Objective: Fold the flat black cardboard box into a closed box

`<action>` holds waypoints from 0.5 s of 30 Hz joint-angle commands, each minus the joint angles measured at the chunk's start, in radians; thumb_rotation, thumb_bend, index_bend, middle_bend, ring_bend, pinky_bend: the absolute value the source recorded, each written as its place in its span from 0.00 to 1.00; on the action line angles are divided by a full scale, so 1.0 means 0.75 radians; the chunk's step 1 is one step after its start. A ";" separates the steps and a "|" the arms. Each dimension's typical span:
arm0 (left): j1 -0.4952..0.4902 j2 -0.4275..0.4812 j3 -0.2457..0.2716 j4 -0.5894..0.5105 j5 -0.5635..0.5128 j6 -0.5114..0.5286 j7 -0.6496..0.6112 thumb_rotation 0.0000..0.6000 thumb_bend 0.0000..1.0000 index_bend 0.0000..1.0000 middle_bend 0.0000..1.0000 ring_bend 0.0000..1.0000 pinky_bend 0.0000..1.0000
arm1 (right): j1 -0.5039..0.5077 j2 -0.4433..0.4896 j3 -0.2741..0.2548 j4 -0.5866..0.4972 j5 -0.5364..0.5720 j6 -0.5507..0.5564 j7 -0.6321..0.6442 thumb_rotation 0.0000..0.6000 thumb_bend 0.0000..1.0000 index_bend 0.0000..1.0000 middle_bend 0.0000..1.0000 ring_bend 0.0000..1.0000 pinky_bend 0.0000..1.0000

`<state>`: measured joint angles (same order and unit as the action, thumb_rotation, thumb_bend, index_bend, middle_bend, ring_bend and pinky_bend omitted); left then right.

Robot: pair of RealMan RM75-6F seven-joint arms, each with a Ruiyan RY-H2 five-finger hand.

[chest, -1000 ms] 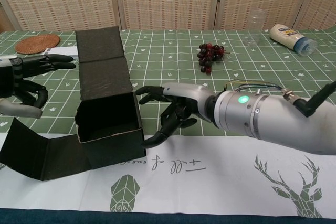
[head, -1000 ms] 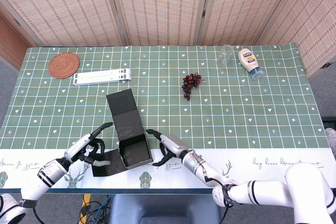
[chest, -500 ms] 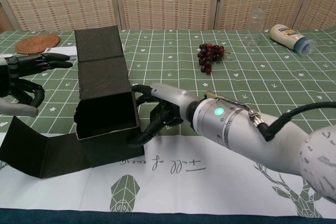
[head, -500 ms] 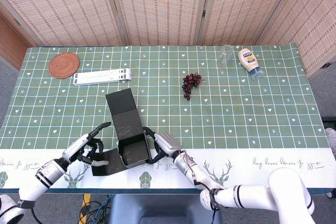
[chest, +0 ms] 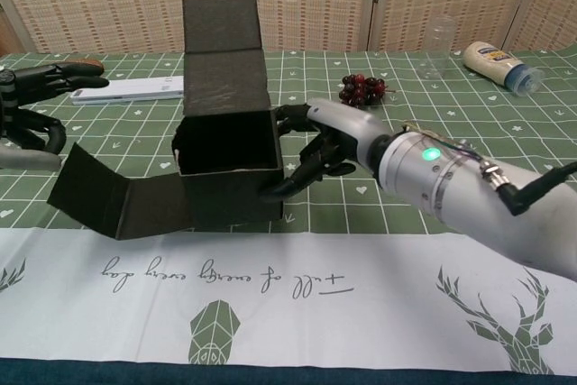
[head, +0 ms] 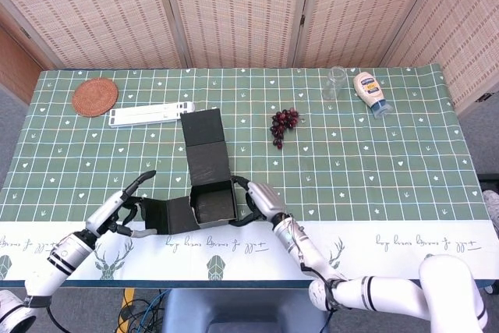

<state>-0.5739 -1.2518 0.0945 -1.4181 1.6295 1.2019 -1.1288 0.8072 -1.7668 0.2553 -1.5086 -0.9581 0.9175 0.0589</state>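
The right hand (chest: 320, 146) lies against the right wall of the black cardboard box (chest: 227, 169), its dark fingers (chest: 290, 183) curled onto that wall's lower front edge; whether it truly grips or only presses cannot be told. The left hand (chest: 32, 114) sits at the far left, fingers apart and holding nothing, just beside the free end of the box's long side flap; in the head view the left hand (head: 125, 207) appears to touch that flap.

The box is held half-formed just above the green patterned surface (head: 374, 161) near its front edge, an open-topped cube with its lid panel standing up behind and the side flap lying out to the left. Farther back lie a bunch of dark grapes (head: 284, 124), a clear glass (head: 336, 82), a tipped mayonnaise bottle (head: 370, 93), a white flat stand (head: 152, 114) and a round woven coaster (head: 95, 97).
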 commanded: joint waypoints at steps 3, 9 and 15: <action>0.029 -0.006 -0.063 -0.003 -0.069 0.035 0.067 1.00 0.10 0.00 0.00 0.57 0.85 | -0.111 0.163 0.026 -0.121 -0.058 0.016 0.154 1.00 0.23 0.43 0.51 0.80 1.00; 0.066 -0.054 -0.133 0.053 -0.141 0.086 0.230 1.00 0.10 0.00 0.00 0.57 0.85 | -0.194 0.278 0.054 -0.208 -0.137 0.033 0.317 1.00 0.24 0.43 0.52 0.80 1.00; 0.106 -0.145 -0.182 0.132 -0.199 0.119 0.255 1.00 0.10 0.00 0.00 0.57 0.85 | -0.254 0.336 0.059 -0.266 -0.225 0.023 0.498 1.00 0.24 0.43 0.52 0.80 1.00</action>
<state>-0.5043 -1.3402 -0.0307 -1.3413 1.4924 1.2846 -0.9467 0.6374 -1.5328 0.2972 -1.6889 -1.0986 0.9361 0.3955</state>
